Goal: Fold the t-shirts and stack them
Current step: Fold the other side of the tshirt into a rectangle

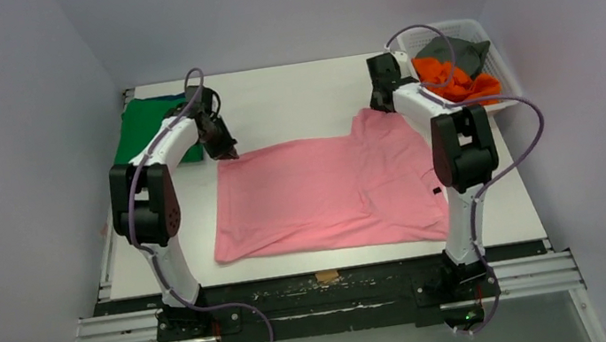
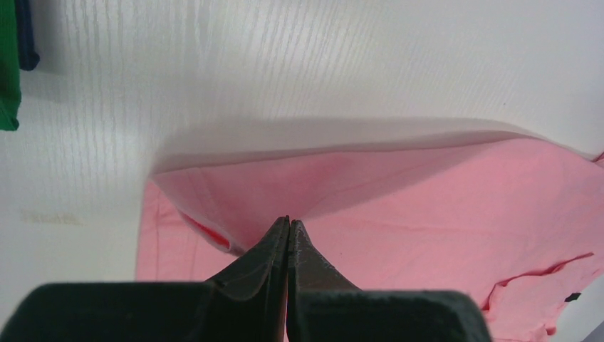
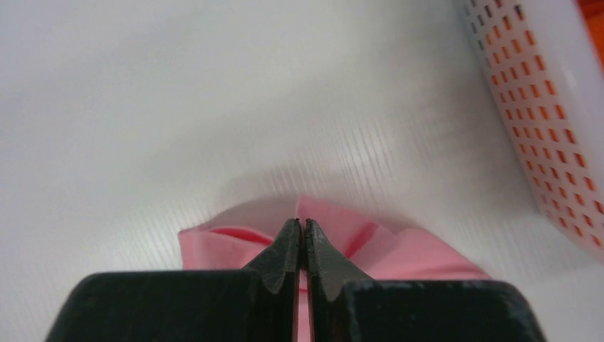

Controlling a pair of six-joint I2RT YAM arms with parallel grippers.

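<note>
The light pink t-shirt [image 1: 320,191] lies spread flat across the middle of the table. My left gripper [image 1: 228,153] is at its far left corner and shut on the cloth. In the left wrist view that edge [image 2: 427,206] hangs lifted off the table from the closed tips of the left gripper [image 2: 288,221], with a shadow beneath it. My right gripper [image 1: 380,106] is at the far right corner, shut on a pinched fold of pink t-shirt cloth [image 3: 214,249] that bunches around the closed tips of the right gripper [image 3: 300,222].
A folded green t-shirt [image 1: 146,130] with a dark blue one [image 2: 27,35] beside it lies at the far left. A white mesh basket [image 1: 492,46] at the far right holds an orange t-shirt [image 1: 452,78] and a grey one [image 1: 457,49]; its wall [image 3: 548,107] stands just right of my right gripper.
</note>
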